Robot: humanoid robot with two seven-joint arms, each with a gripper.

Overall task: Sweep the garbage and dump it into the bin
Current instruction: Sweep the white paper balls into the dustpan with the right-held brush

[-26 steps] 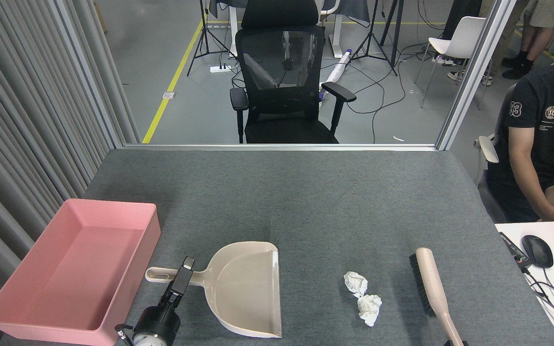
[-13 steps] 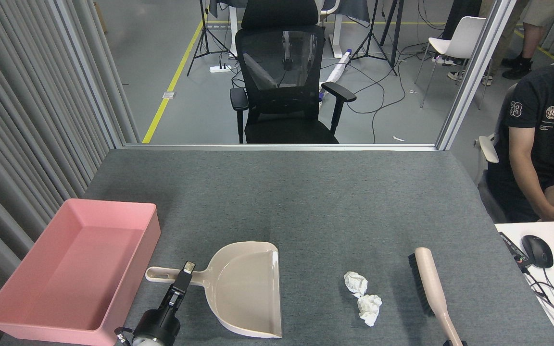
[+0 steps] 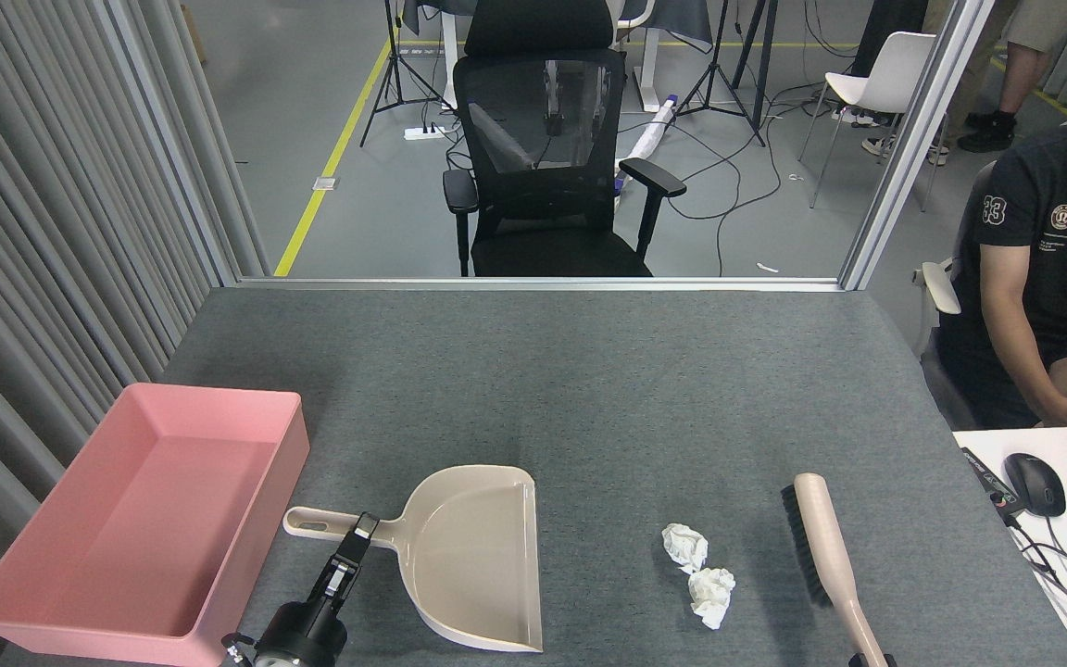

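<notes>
Two crumpled white tissue wads, the garbage, lie close together on the grey table: one [image 3: 684, 545] and one [image 3: 711, 595]. Left of them lies a beige dustpan [image 3: 478, 556], its open mouth facing the wads. My left gripper [image 3: 362, 534] is shut on the dustpan's handle. A beige brush [image 3: 821, 551] with black bristles sits right of the wads, its handle running to the bottom edge. There a dark bit of my right gripper [image 3: 869, 660] shows, holding the handle. The pink bin [image 3: 285, 482] stands at the left, with nothing in it.
A seated person [image 3: 1043, 278] is at the right, beside a white desk with a mouse [image 3: 1034, 484] and cables. A black office chair [image 3: 547, 157] stands beyond the table's far edge. Grey curtains [image 3: 43, 232] hang along the left.
My left gripper has come down and back along the dustpan handle, and the handle end has shifted slightly up and right. The brush has crept a little up and left.
</notes>
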